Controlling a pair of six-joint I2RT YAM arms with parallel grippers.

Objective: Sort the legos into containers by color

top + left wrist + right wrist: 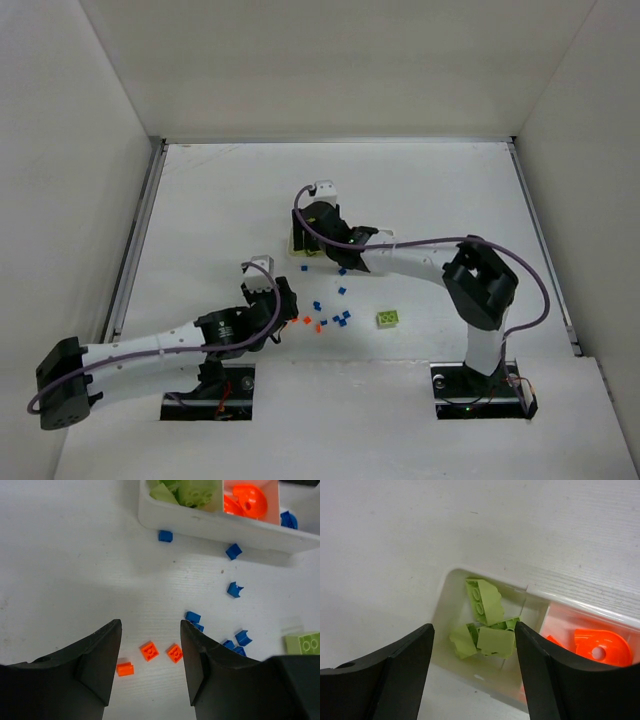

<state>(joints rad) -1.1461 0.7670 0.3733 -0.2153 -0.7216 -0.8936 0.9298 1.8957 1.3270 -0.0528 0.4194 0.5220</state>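
On my feed I see a white table (200,190) boxed in by three plain white panels: a left wall (60,150), a back wall (330,60) and a right wall (600,150). A grey left rail (133,240) runs along the table's edge (a matching right rail (542,240) lines the other side). Up close, the tabletop shows fine ribbing.

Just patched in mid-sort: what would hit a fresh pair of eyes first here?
The right gripper hangs open over the end compartment of the tray, where lime green bricks lie. The left gripper, also open, hovers above three orange bricks among scattered blue bricks. One larger lime brick sits alone right of them.
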